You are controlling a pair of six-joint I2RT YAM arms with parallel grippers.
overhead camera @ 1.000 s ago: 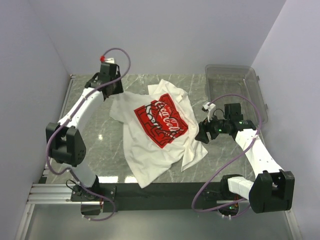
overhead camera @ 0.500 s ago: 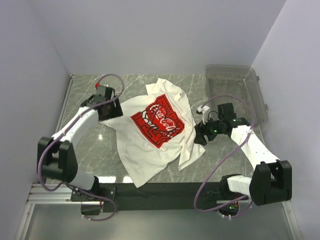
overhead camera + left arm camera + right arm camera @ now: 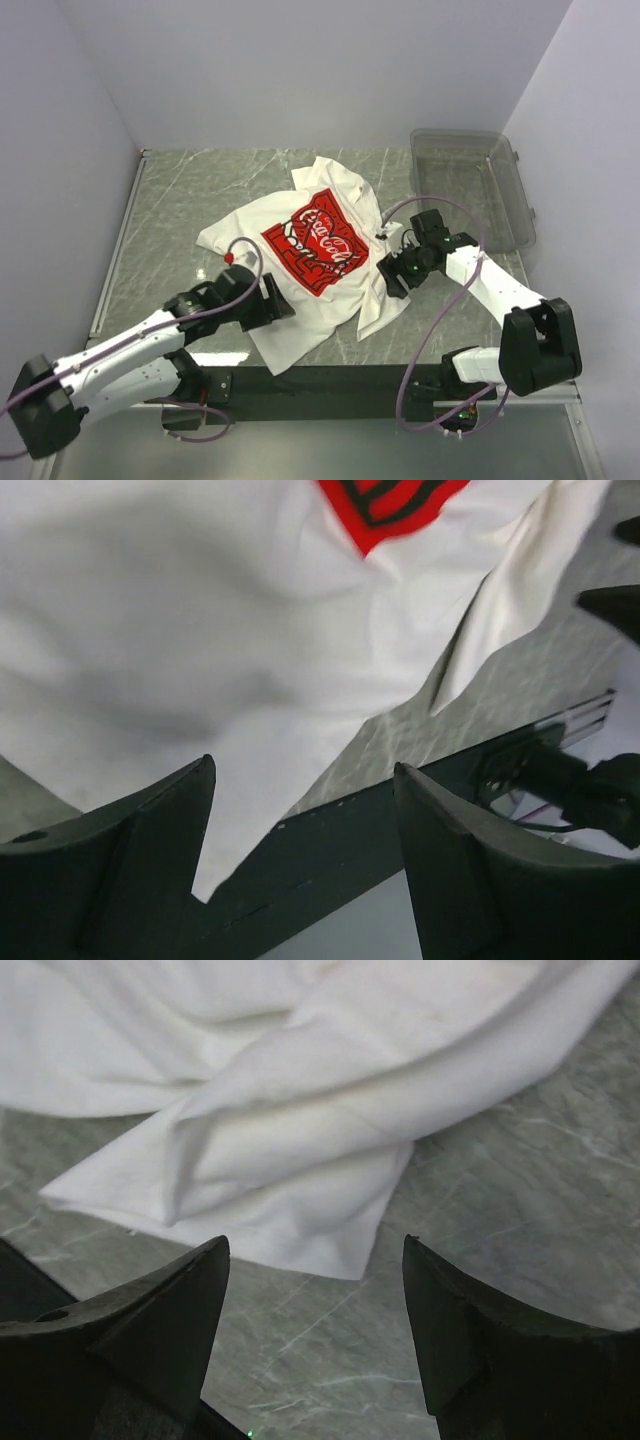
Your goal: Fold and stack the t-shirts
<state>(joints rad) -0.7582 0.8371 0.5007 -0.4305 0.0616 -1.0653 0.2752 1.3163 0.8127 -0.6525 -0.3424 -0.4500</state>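
Note:
The white t-shirt (image 3: 300,300) with its red chest print (image 3: 318,243) lies spread and rumpled on the marble table (image 3: 170,210). My left gripper (image 3: 279,301) hovers open over the shirt's near left hem; in the left wrist view the t-shirt (image 3: 200,630) fills the top, and the left gripper (image 3: 302,772) has nothing in it. My right gripper (image 3: 389,274) stands open at the shirt's right edge. In the right wrist view a folded white corner of the t-shirt (image 3: 300,1150) lies just ahead of the open right gripper (image 3: 315,1247), apart from the fingers (image 3: 190,1290).
A clear grey plastic bin (image 3: 470,185) stands at the back right of the table. A black rail (image 3: 330,380) runs along the near edge, just below the shirt's hem. Grey walls close the left, back and right sides.
My left gripper opened and let go of the shirt's left side, and the arm swung from the far left to the near hem. The right gripper moved slightly down toward the shirt.

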